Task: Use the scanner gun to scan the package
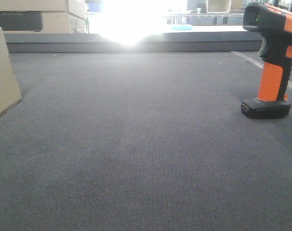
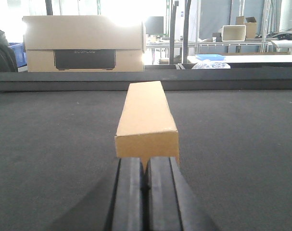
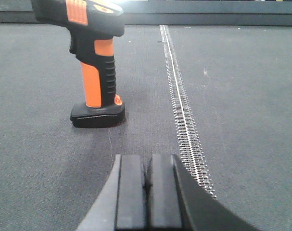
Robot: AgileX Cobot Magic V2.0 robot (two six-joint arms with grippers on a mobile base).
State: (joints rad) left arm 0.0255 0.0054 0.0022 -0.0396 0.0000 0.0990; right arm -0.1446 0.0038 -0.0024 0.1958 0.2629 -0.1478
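The package (image 2: 146, 119), a plain tan cardboard box, lies end-on on the dark mat straight ahead of my left gripper (image 2: 146, 166), whose fingers are shut with nothing between them, tips just short of the box's near face. The front view catches only the package's (image 1: 2, 74) side at the left edge. The scanner gun (image 3: 95, 67) stands upright on its flat black base, orange handle below a black head; it is ahead and to the left of my right gripper (image 3: 146, 166), which is shut and empty. The scanner gun (image 1: 272, 60) stands at the right in the front view.
A grey carpeted mat (image 1: 146, 144) covers the table. A white stitched seam (image 3: 182, 106) runs along it just right of the right gripper. Behind the table's raised back edge sit cardboard boxes with a dark panel (image 2: 83, 44) and shelving. Strong glare (image 1: 129, 21) washes out the background.
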